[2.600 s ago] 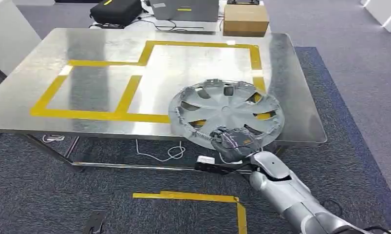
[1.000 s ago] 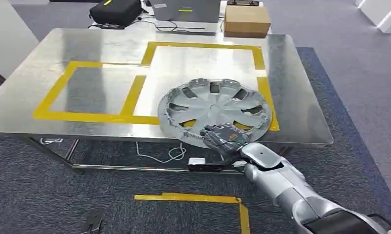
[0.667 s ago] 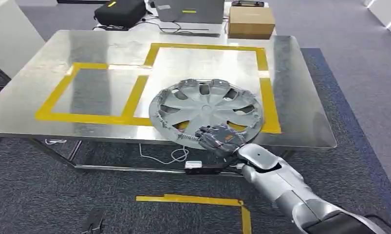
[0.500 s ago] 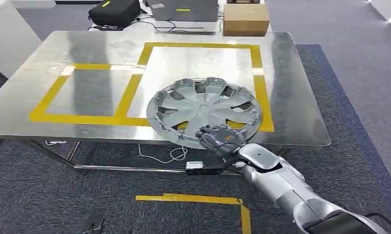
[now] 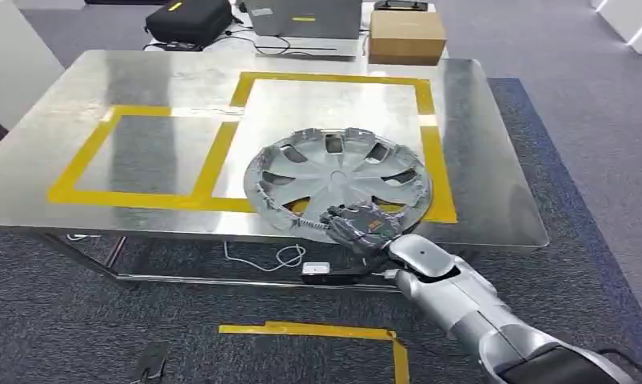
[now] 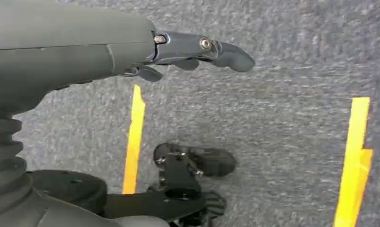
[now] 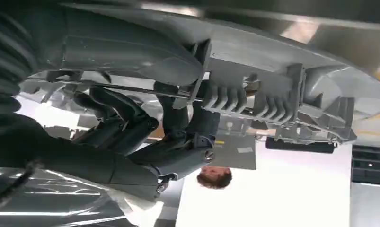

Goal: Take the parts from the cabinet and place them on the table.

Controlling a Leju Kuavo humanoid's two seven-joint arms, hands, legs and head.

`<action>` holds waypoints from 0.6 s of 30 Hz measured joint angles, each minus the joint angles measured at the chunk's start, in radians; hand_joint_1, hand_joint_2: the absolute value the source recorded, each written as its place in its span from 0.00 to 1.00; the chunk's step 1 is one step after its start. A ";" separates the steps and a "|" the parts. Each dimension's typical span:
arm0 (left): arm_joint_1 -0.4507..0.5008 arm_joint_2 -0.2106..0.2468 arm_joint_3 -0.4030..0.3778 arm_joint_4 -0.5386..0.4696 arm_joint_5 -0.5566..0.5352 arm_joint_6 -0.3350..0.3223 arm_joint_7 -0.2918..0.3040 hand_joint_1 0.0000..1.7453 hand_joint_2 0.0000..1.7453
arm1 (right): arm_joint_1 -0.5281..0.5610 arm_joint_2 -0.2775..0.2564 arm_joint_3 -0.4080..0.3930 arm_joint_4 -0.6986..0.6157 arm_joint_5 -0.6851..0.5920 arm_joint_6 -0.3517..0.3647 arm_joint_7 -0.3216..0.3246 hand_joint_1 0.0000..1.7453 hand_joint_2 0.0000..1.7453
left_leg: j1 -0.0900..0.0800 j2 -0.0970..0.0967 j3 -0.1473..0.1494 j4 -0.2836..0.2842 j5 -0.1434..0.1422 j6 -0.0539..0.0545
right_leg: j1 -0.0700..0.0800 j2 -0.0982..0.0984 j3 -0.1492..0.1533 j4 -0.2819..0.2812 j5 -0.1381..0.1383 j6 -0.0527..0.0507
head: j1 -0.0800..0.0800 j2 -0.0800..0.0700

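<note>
head view: right hand [image 5: 364,228] grips hubcap's [image 5: 337,178] near rim.

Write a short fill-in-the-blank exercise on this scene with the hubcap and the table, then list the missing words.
1. The right hand grips the silver hubcap by its ____ edge, the one closest to the robot.
2. The metal table is marked with ____ tape.
3. The hubcap lies partly over the larger taped outline, near the table's ____ edge.
4. Behind the table, a ____ box sits on a desk.

Missing words: near; yellow; front; cardboard
</note>
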 joint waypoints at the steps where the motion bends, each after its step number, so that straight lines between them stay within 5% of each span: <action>1: -0.002 0.000 0.000 0.000 0.000 0.000 0.000 0.00 1.00 | -0.004 0.000 0.001 0.000 0.000 0.001 0.000 1.00 1.00 | 0.000 0.000 0.001 0.000 -0.003 0.004 | -0.003 0.000 -0.036 0.066 -0.026 0.003 | 0.005 0.000; 3: -0.003 -0.001 0.000 0.000 0.001 -0.002 0.000 0.00 1.00 | -0.004 -0.003 0.003 0.002 0.003 0.003 0.001 1.00 1.00 | 0.000 0.000 0.004 0.000 -0.011 0.009 | -0.009 0.000 -0.135 0.222 -0.080 0.014 | 0.004 0.000; 5: 0.002 -0.001 0.000 0.000 0.002 -0.007 0.000 0.00 1.00 | 0.000 -0.006 0.007 0.006 0.006 0.007 0.002 1.00 1.00 | 0.001 -0.001 0.016 0.001 -0.023 0.007 | -0.013 -0.001 -0.183 0.266 -0.069 0.021 | 0.004 0.000; 6: 0.004 -0.001 0.000 0.000 0.002 -0.008 0.000 0.00 1.00 | 0.001 -0.006 0.008 0.007 0.006 0.008 0.003 1.00 1.00 | 0.002 -0.002 0.028 0.001 -0.032 0.004 | -0.016 -0.002 -0.172 0.216 -0.020 0.024 | 0.004 0.000; 8: 0.004 -0.002 0.000 0.000 0.002 -0.008 -0.001 0.00 1.00 | 0.000 -0.007 0.011 0.008 0.006 0.008 0.003 1.00 1.00 | 0.004 -0.003 0.056 0.002 -0.052 -0.003 | -0.019 -0.006 -0.102 0.040 0.089 0.026 | 0.004 0.000; 9: 0.005 -0.002 0.000 0.000 0.002 -0.008 -0.001 0.00 1.00 | 0.000 -0.009 0.012 0.009 0.005 0.009 0.003 1.00 1.00 | 0.005 -0.003 0.061 0.001 -0.062 -0.009 | -0.018 -0.009 -0.077 -0.017 0.113 0.026 | 0.005 0.000; 10: 0.001 -0.002 0.000 0.000 0.002 -0.007 -0.001 0.00 1.00 | -0.006 -0.012 0.013 0.012 0.005 0.011 0.003 1.00 1.00 | 0.003 -0.003 0.065 0.001 -0.065 -0.014 | -0.010 -0.009 -0.080 -0.031 0.078 0.021 | 0.003 0.000; 11: 0.001 -0.002 0.000 0.000 0.002 -0.006 -0.001 0.00 1.00 | -0.009 -0.012 0.015 0.011 0.005 0.011 0.002 1.00 1.00 | 0.002 -0.003 0.058 -0.001 -0.069 -0.023 | -0.008 -0.008 -0.065 -0.034 0.077 0.001 | 0.003 0.000; 14: 0.003 -0.004 0.000 0.000 0.002 -0.002 -0.001 0.00 1.00 | -0.012 -0.015 0.019 0.013 0.004 0.011 0.002 1.00 1.00 | 0.002 -0.001 0.065 0.012 -0.062 -0.036 | -0.014 -0.007 -0.053 -0.040 0.084 -0.012 | 0.002 0.000; 16: 0.000 -0.003 0.000 0.000 0.002 0.000 -0.001 0.00 1.00 | -0.013 -0.016 0.019 0.013 0.002 0.011 0.003 1.00 1.00 | 0.003 0.001 -0.013 0.145 -0.039 -0.045 | -0.018 -0.009 -0.034 -0.050 0.075 -0.022 | -0.003 0.000; 18: 0.004 -0.003 0.000 0.000 0.002 -0.001 -0.001 0.00 1.00 | -0.008 -0.016 0.020 0.018 0.002 0.011 0.003 1.00 1.00 | 0.005 0.001 -0.094 0.269 -0.109 -0.051 | -0.017 -0.009 -0.018 -0.050 0.060 -0.028 | -0.003 0.000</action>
